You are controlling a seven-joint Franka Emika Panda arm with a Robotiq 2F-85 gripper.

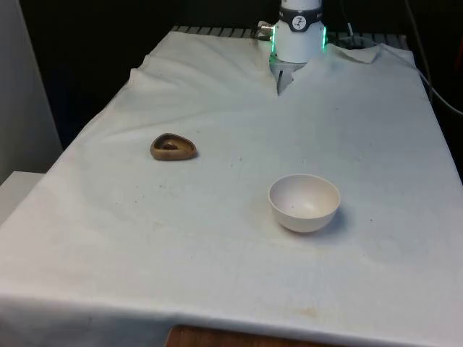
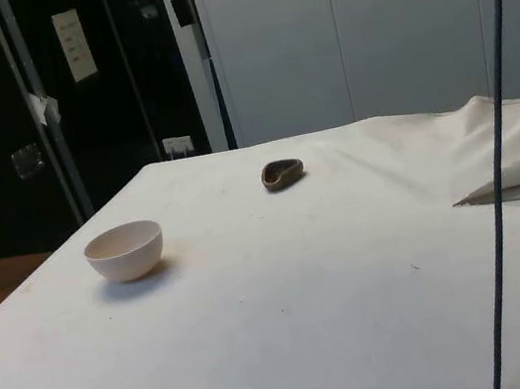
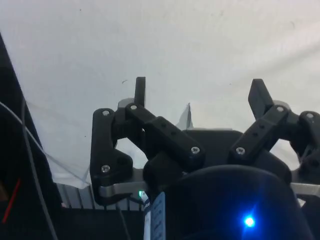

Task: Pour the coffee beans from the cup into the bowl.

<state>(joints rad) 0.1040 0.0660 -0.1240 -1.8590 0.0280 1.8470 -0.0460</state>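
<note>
Brown cup (image 1: 173, 147) lies apart from spread pincer (image 3: 199, 92).

One white bowl (image 1: 304, 203) stands on the white cloth (image 1: 217, 246), and one small brown cup (image 1: 173, 147) sits on the same cloth well apart from it, making two vessels in all. The side view counts the same pair: one bowl, one cup. One gripper (image 3: 200, 95) shows in the wrist view, with two black fingers (image 3: 140, 91) held wide apart.
</note>
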